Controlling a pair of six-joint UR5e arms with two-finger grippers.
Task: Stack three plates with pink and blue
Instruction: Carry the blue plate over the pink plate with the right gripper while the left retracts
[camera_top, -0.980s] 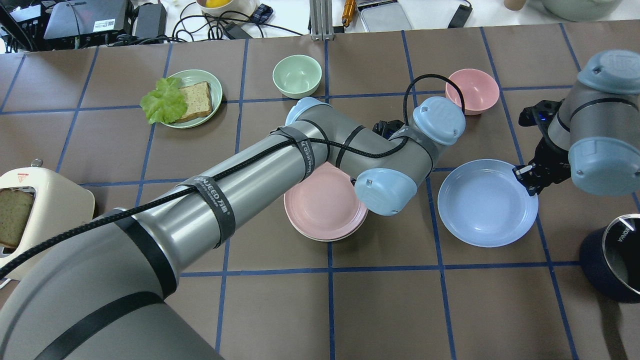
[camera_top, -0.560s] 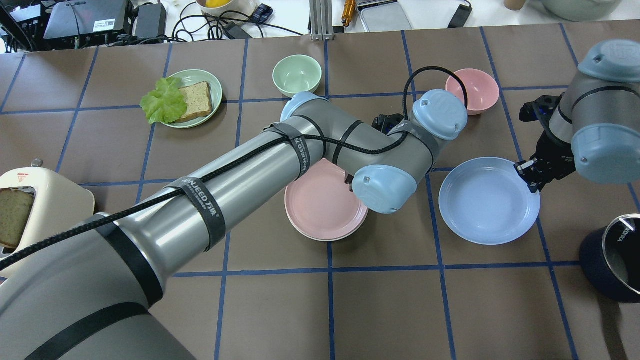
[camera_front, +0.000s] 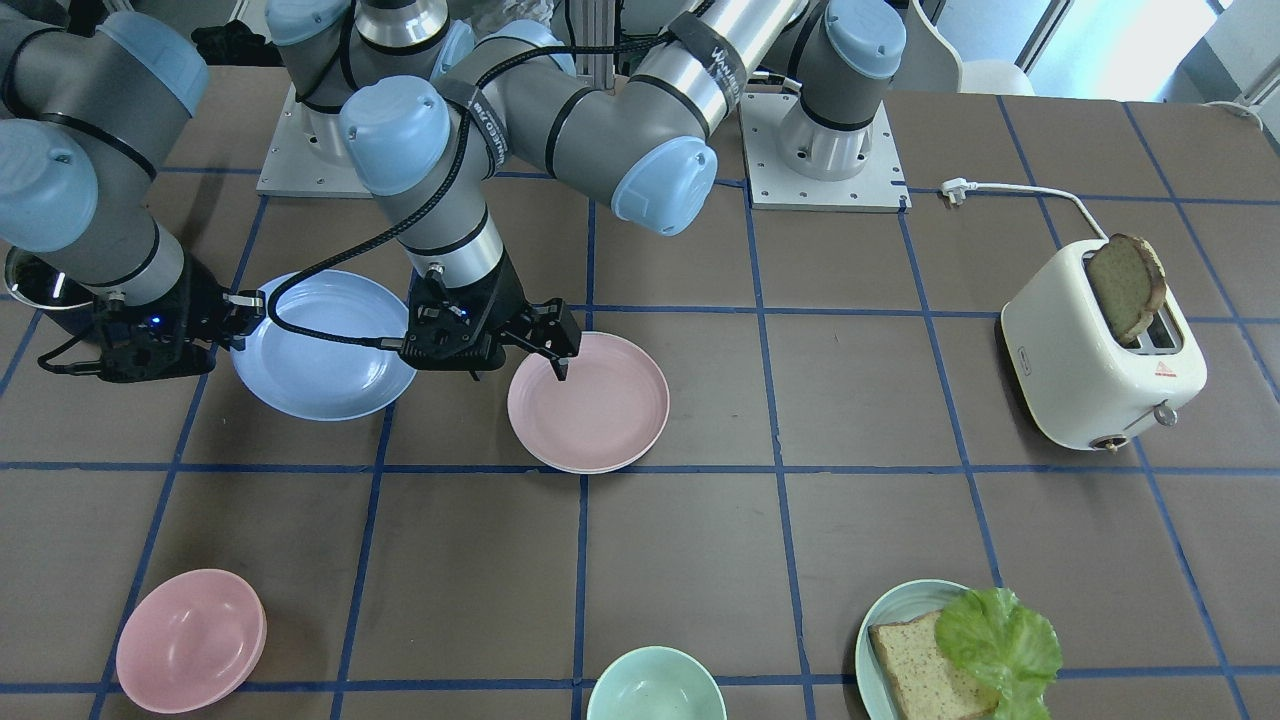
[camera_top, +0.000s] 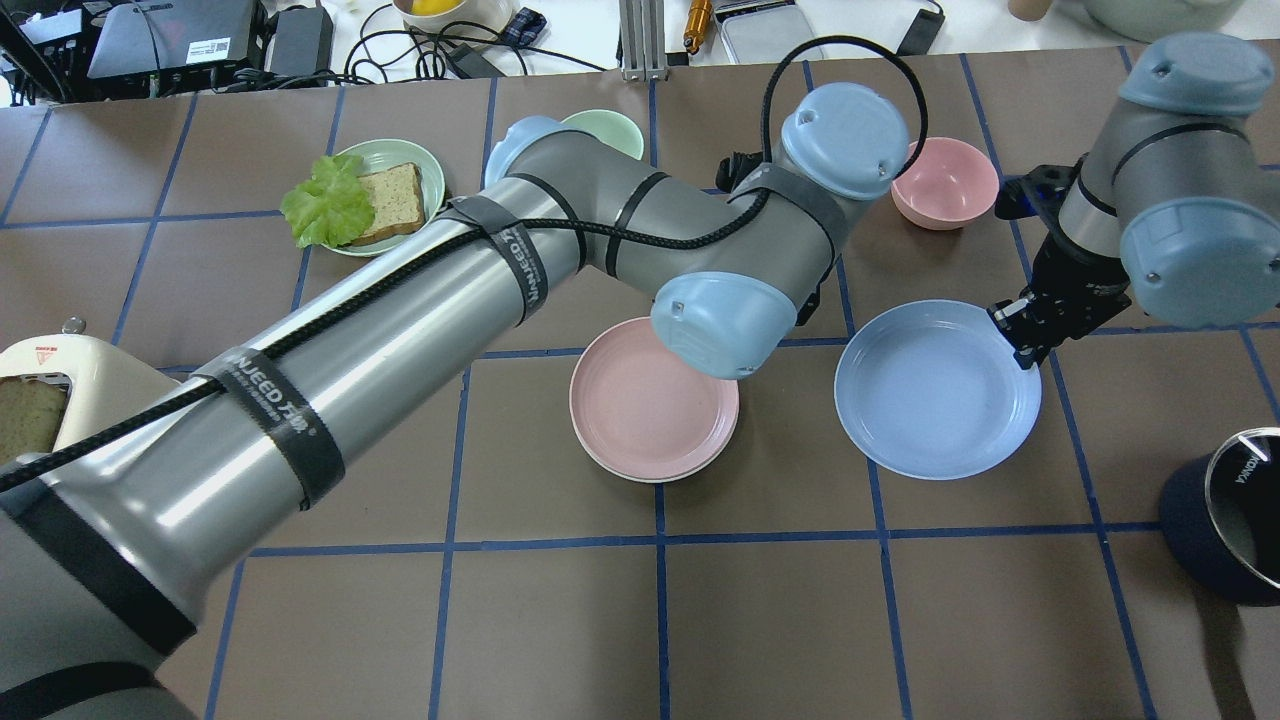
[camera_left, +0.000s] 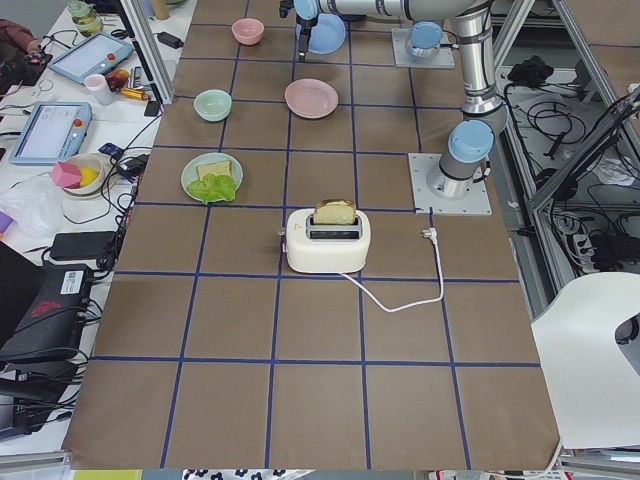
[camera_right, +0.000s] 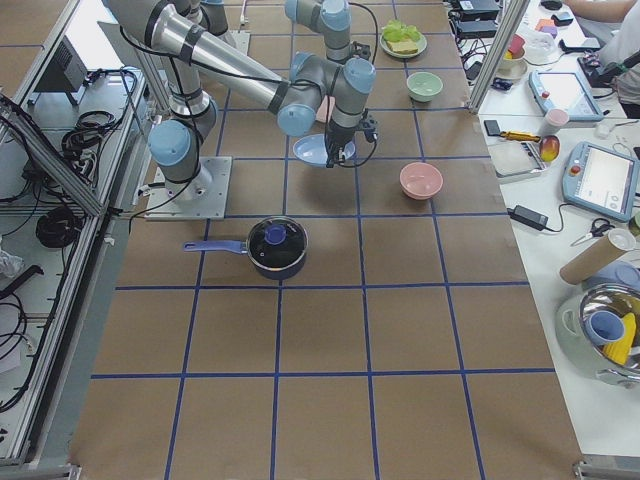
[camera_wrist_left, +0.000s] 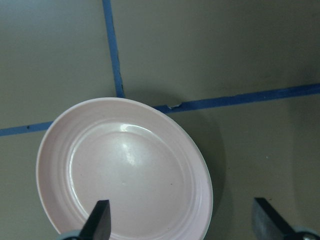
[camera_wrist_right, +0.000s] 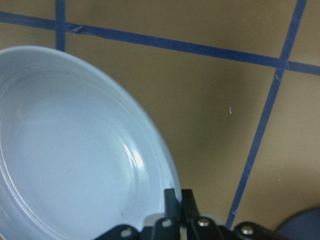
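Observation:
The pale pink plate (camera_top: 648, 405) lies mid-table on the cream-white plate, of which only a thin rim (camera_top: 655, 479) shows. My left gripper (camera_front: 515, 365) hangs open and empty over the pink plate's edge; in the left wrist view one fingertip (camera_wrist_left: 100, 221) is over the pink plate (camera_wrist_left: 125, 170) and the other is over the table. The arm hides this gripper in the overhead view. My right gripper (camera_top: 1015, 335) is shut on the rim of the light blue plate (camera_top: 935, 390) and holds it well above the table to the pink plate's right. The pinch also shows in the right wrist view (camera_wrist_right: 179, 200).
A pink bowl (camera_top: 945, 182) and a green bowl (camera_top: 610, 125) stand at the back. A green plate with bread and lettuce (camera_top: 365, 195) is at the back left. A toaster (camera_top: 60, 420) is at the left edge and a dark pot (camera_top: 1225, 515) at the right edge.
My right gripper has carried the blue plate to the left, toward the pink plate. My left arm's wrist has risen.

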